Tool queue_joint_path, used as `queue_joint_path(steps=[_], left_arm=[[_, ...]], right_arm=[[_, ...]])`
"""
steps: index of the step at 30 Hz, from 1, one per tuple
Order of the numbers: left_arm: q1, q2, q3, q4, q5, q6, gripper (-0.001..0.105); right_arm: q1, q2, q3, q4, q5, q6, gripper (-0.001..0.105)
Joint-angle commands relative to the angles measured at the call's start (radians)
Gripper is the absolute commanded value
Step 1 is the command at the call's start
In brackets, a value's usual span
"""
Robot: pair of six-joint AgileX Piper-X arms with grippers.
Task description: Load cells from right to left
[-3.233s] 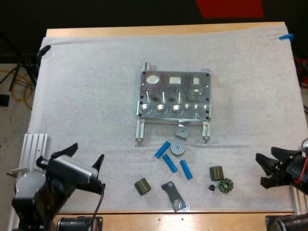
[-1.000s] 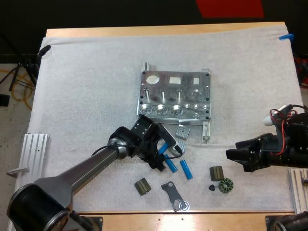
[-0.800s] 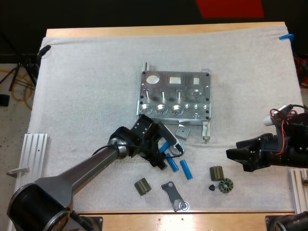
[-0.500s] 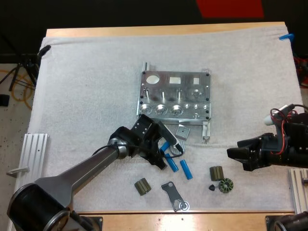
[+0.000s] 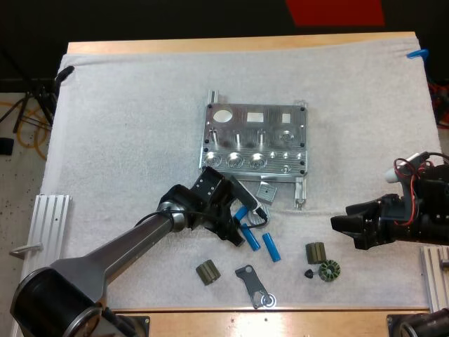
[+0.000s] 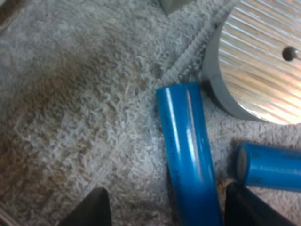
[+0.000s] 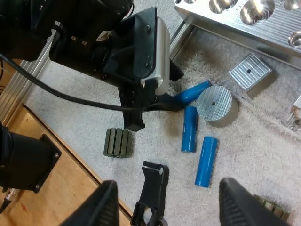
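Nearest to me on the mat (image 5: 126, 140) lie small dark parts: a ribbed block (image 5: 207, 272), a flat bracket (image 5: 252, 284) and a toothed wheel (image 5: 328, 270). My right gripper (image 7: 173, 205) hovers over the mat's right side with its fingers spread. My left gripper (image 6: 165, 207) is low at the mat with its fingers apart. One blue cell (image 6: 188, 150) lies on the mat between them, beside the round disc (image 6: 256, 66). A second cell (image 5: 249, 240) and a third cell (image 5: 271, 247) lie near it. Farther away stands the metal fixture (image 5: 255, 140).

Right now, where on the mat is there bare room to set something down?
Bare: the white mat between its left edge and the grey metal fixture, and the strip beyond the fixture. Crowded: the fixture's near side, with bright blue cylinders and my left claw.
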Motion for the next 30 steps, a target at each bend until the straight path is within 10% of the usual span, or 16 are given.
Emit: queue_joint_path(steps=[1, 14, 21, 30], left_arm=[[-0.004, -0.003, -0.008, -0.006, -0.016, -0.009, 0.052], [-0.004, 0.067, -0.018, 0.034, 0.022, -0.070, 0.049], [-0.004, 0.064, -0.066, 0.062, 0.058, -0.068, 0.002], [-0.004, 0.003, -0.085, 0.098, 0.014, 0.008, 0.000]], right_arm=[[0.001, -0.002, -0.012, -0.006, 0.001, -0.014, 0.048], [0.001, -0.002, -0.012, -0.015, 0.001, -0.014, 0.048], [0.001, -0.002, -0.012, -0.031, 0.001, -0.014, 0.048], [0.001, -0.002, -0.012, -0.031, 0.005, -0.014, 0.048]])
